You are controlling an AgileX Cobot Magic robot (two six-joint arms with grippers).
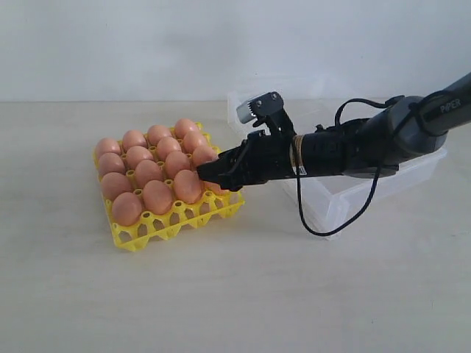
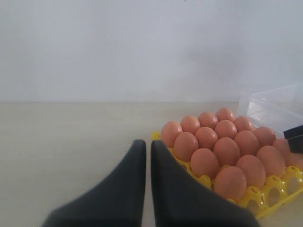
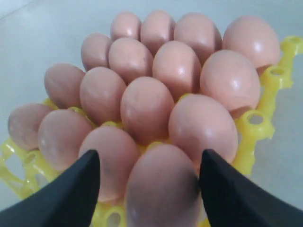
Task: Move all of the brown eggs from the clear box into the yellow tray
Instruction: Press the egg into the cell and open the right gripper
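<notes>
Several brown eggs point(image 1: 157, 195) fill the yellow tray point(image 1: 176, 220) at the left of the exterior view. My right gripper point(image 1: 210, 176) reaches over the tray's near right corner. In the right wrist view this gripper point(image 3: 149, 161) is open, its black fingers either side of the nearest egg point(image 3: 163, 189), which sits in a tray point(image 3: 265, 123) cell. One finger is clear of the egg, the other is close against it. The clear box point(image 1: 346, 198) lies behind and under the right arm; no egg shows in its visible part. My left gripper point(image 2: 148, 144) is shut, beside the tray point(image 2: 279, 187), holding nothing.
The pale tabletop point(image 1: 235, 294) stretches in front of the tray and the box. A black cable point(image 1: 316, 220) hangs from the right arm over the box's near wall. A plain white wall stands behind.
</notes>
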